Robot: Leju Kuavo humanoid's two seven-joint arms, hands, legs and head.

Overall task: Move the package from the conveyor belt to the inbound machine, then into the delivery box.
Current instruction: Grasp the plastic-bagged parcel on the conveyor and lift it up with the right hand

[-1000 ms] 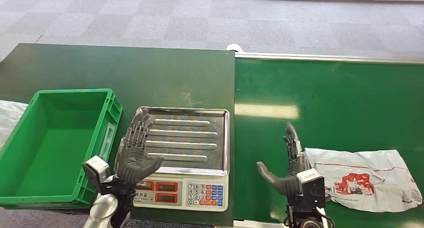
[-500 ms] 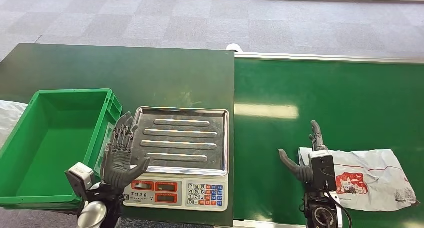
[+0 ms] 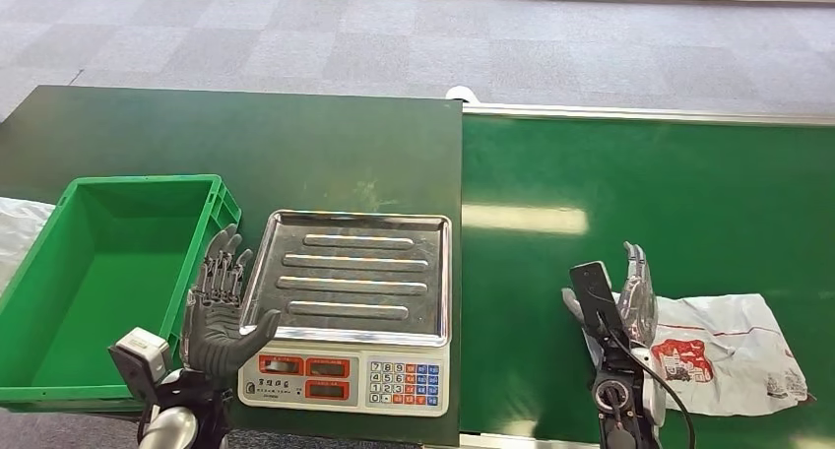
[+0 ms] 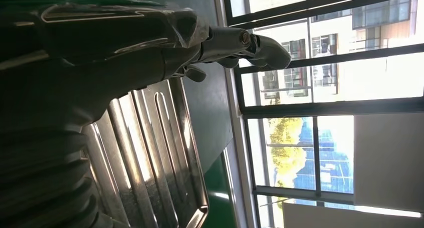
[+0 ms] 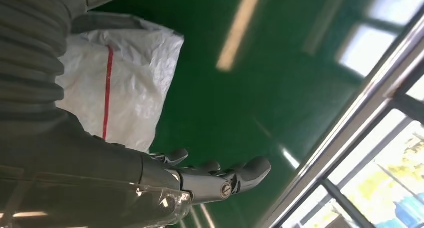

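A white plastic package [image 3: 734,355] with a red printed logo lies flat on the green conveyor belt [image 3: 640,188], at its near right. The robot's right hand [image 3: 630,296] stands at the package's left edge, fingers straight and apart, gripping nothing; whether it touches the wrapper cannot be told. The thin, loose wrapper could slide or crumple away if the fingers close on too little of it. To the left, a scale [image 3: 350,316] with a bare steel tray sits on the dark tabletop [image 3: 246,144]. The left hand [image 3: 222,306] hovers open beside it. Farther left, a green crate [image 3: 94,282] holds nothing.
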